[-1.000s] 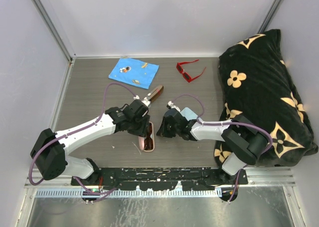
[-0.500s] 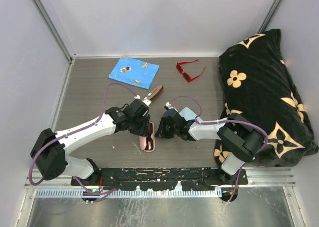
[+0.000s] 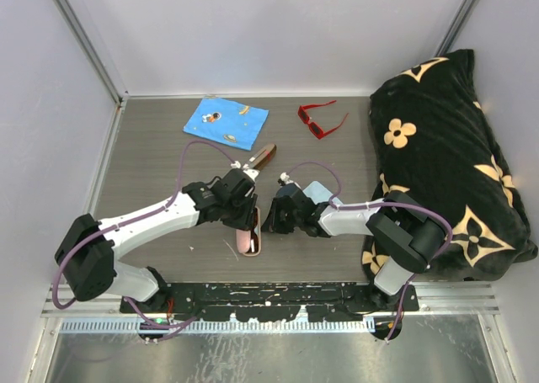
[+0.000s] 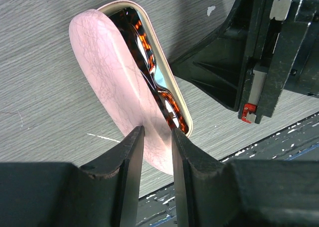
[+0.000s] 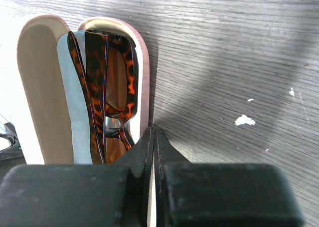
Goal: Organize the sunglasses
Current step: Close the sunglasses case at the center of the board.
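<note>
The dark brown sunglasses (image 5: 107,87) lie folded in the open pink oval case (image 4: 112,77), also seen from the left wrist (image 4: 149,62). My left gripper (image 4: 157,134) is partly open over the case's raised lid, not gripping it. My right gripper (image 5: 153,133) is shut and empty, its tips against the outer rim of the case's base (image 5: 143,77). From above, both grippers, left (image 3: 246,215) and right (image 3: 268,223), meet at the case (image 3: 250,244). The red sunglasses (image 3: 320,119) lie at the back of the table, far from both grippers.
A slim brown-and-black case (image 3: 262,157) lies just behind the left gripper. A blue patterned cloth (image 3: 226,120) lies at the back left. A large black cushion with cream flowers (image 3: 446,156) fills the right side. The right arm's link shows in the left wrist view (image 4: 269,52).
My right gripper has moved a little left up to the pink case. My left gripper has shifted slightly over the lid. The red sunglasses have not moved.
</note>
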`<state>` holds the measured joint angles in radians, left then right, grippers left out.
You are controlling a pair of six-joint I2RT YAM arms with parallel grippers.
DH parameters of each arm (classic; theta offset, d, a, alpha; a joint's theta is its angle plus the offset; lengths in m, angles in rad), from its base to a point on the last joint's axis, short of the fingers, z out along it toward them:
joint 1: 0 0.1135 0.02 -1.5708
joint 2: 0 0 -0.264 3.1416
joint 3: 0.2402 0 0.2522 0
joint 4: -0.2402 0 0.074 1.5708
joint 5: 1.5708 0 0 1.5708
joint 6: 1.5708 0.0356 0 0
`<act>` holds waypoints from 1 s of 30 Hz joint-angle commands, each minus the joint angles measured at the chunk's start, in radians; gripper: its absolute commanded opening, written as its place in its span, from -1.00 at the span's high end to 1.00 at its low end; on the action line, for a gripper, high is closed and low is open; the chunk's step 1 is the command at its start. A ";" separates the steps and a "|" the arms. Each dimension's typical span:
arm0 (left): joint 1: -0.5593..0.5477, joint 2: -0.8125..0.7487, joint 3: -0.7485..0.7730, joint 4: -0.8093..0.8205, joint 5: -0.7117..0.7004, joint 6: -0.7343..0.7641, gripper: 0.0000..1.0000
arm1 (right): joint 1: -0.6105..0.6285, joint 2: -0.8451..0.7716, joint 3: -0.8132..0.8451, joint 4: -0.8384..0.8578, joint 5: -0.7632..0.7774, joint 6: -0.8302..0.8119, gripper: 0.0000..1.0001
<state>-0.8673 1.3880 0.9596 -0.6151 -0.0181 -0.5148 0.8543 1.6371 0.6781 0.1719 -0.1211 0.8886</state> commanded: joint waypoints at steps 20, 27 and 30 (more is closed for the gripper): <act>-0.032 -0.004 0.042 0.014 -0.049 -0.009 0.21 | 0.002 -0.194 0.023 -0.105 0.196 -0.051 0.80; -0.032 -0.071 0.050 -0.003 -0.194 -0.064 -0.22 | 0.000 -0.463 -0.004 -0.248 0.442 -0.112 0.27; -0.032 -0.030 0.050 -0.021 -0.223 -0.143 -0.34 | 0.000 -0.578 -0.012 -0.314 0.530 -0.106 0.05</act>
<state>-0.8974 1.3304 0.9890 -0.6117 -0.1493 -0.5648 0.8543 1.1870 0.6754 -0.0456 0.2123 0.8074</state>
